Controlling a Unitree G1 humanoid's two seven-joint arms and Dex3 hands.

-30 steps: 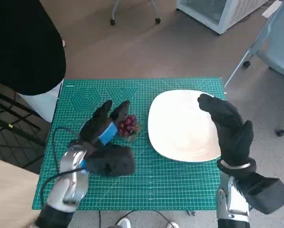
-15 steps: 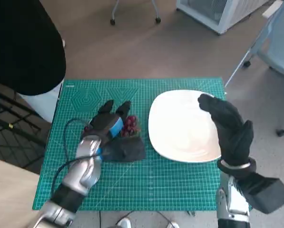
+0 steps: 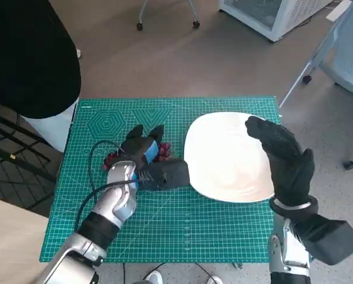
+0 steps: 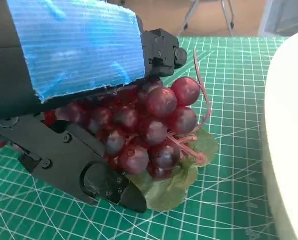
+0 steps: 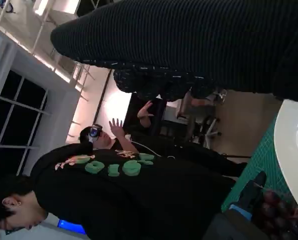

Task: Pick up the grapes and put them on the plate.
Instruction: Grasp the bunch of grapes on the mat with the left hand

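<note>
While the left hand [image 3: 139, 155] closes its black fingers [image 4: 96, 177] around the bunch of dark red plastic grapes [image 4: 149, 130] on the green cutting mat [image 3: 164, 234], the grasp looks underway; next comes lifting them across to the round white plate [image 3: 223, 157]. The gloved right hand [image 3: 282, 157] hovers open over the plate's right edge, holding nothing.

The left hand [image 3: 142, 155] is black, with ribbed blue tape across its back and small round screws in its hard fingers [image 4: 96, 176]; a thin black cable loops out at 9 o'clock from its silvery forearm [image 3: 114, 204]. The right hand [image 3: 285, 157] wears a black knitted glove, ending at 6 o'clock in a pale wrist band above a black block.
</note>
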